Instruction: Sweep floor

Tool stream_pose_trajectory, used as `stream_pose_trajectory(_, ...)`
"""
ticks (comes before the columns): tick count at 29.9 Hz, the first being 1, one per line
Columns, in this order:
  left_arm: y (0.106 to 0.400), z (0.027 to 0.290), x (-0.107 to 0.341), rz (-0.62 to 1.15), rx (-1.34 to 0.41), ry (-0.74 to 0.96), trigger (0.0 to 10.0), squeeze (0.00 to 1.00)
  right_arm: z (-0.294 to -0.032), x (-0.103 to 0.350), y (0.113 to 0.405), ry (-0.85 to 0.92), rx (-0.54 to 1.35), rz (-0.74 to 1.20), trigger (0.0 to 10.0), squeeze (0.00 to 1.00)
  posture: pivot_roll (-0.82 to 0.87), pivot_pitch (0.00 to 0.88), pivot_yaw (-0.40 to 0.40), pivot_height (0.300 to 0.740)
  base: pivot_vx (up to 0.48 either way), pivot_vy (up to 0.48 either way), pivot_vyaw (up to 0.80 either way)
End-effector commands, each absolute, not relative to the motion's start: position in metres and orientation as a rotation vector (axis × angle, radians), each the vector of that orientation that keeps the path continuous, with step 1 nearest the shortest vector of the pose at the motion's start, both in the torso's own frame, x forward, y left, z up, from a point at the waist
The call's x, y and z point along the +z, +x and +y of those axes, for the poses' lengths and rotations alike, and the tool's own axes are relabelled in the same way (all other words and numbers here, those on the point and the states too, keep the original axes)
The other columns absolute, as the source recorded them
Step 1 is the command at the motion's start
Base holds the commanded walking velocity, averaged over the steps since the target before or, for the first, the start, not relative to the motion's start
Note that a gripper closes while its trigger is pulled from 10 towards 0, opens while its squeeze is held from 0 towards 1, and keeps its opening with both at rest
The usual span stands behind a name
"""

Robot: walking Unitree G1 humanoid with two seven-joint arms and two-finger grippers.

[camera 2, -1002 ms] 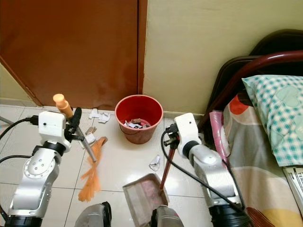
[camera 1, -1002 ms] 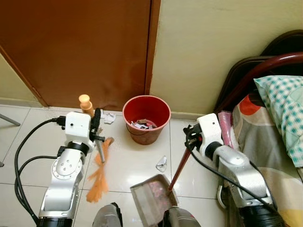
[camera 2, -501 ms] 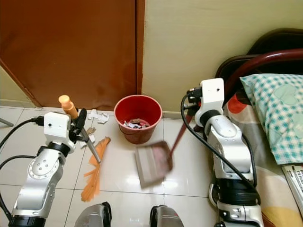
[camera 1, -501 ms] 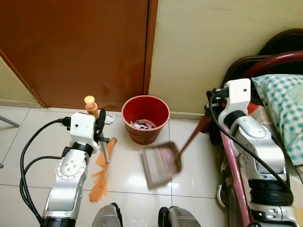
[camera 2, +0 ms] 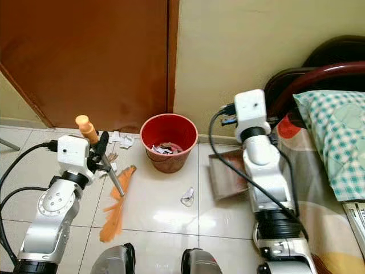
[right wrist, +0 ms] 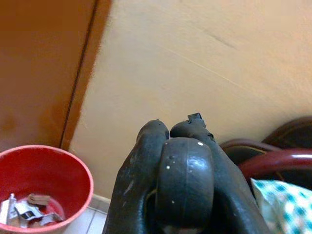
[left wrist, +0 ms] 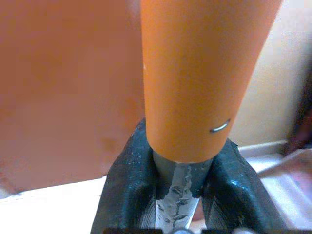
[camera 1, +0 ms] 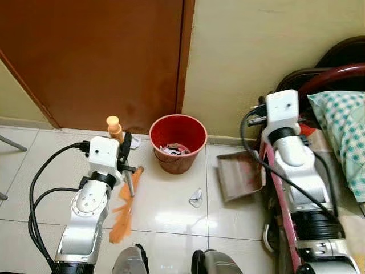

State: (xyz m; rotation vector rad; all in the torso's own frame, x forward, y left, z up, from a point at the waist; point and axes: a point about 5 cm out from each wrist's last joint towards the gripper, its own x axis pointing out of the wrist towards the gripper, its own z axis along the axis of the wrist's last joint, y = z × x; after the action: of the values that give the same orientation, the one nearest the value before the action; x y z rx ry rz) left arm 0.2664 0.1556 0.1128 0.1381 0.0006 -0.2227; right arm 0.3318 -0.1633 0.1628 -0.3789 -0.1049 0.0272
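Note:
My left gripper [camera 1: 126, 162] is shut on the grey metal shaft of a broom [left wrist: 178, 187], just below its orange handle [camera 1: 114, 124]. The orange bristles [camera 1: 122, 212] rest on the tiled floor to the left of the red bin [camera 1: 178, 165]. My right gripper [right wrist: 176, 141] is raised near the wall and shut on the dark handle of the dustpan [camera 1: 238, 174]. The pan hangs tilted off the floor, between the bin and the bed. Paper scraps lie inside the bin. One crumpled scrap [camera 1: 195, 197] sits on the tiles in front of the bin.
A brown door [camera 1: 97, 57] and a cream wall [camera 1: 256, 45] stand close behind the bin. White scraps [camera 2: 121, 139] lie by the door. A bed with a checked pillow [camera 2: 336, 142] and a dark red frame [camera 1: 331, 74] is on the right. Black cables [camera 1: 34, 188] loop by my left arm.
My right arm lifted the dustpan off the floor, carried it past the bin and swung it right beside the bed. The left arm and broom barely moved.

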Motion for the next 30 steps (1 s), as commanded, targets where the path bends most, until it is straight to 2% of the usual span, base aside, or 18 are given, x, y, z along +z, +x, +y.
stream_pose_trajectory(1,0.262,0.143,0.111,0.016,-0.301,0.106,10.0,0.0,-0.154,0.155,0.332,-0.415,0.042,-0.109,10.0,0.0,0.03,0.147,-0.05,0.74,0.0,0.0,0.0)
stream_pose_trajectory(10,0.254,0.112,0.11,0.063,-0.5,0.006,10.0,0.0,-0.126,0.11,0.337,-0.311,0.07,0.052,10.0,0.0,0.04,0.136,-0.052,0.74,0.0,0.0,0.0)
stream_pose_trajectory(14,0.252,0.106,0.11,0.075,-0.551,-0.007,10.0,0.0,-0.113,0.106,0.339,-0.304,0.108,0.059,10.0,0.0,0.05,0.133,-0.052,0.74,0.0,0.0,0.0)
stream_pose_trajectory(21,0.256,0.104,0.116,0.071,-0.532,-0.074,10.0,0.0,-0.088,0.103,0.34,-0.253,0.183,0.069,10.0,0.0,0.05,0.127,-0.054,0.74,0.0,0.0,0.0)
stream_pose_trajectory(23,0.262,0.106,0.122,0.053,-0.467,-0.14,10.0,0.0,-0.078,0.097,0.338,-0.238,0.212,0.086,10.0,0.0,0.05,0.123,-0.057,0.74,0.0,0.0,0.0)
stream_pose_trajectory(27,0.271,0.111,0.129,0.022,-0.372,-0.252,10.0,0.0,-0.072,0.091,0.334,-0.219,0.234,0.116,10.0,0.0,0.05,0.121,-0.06,0.74,0.0,0.0,0.0)
stream_pose_trajectory(30,0.271,0.111,0.129,0.022,-0.372,-0.252,10.0,0.0,-0.072,0.091,0.334,-0.219,0.234,0.116,10.0,0.0,0.05,0.121,-0.06,0.74,0.0,0.0,0.0)
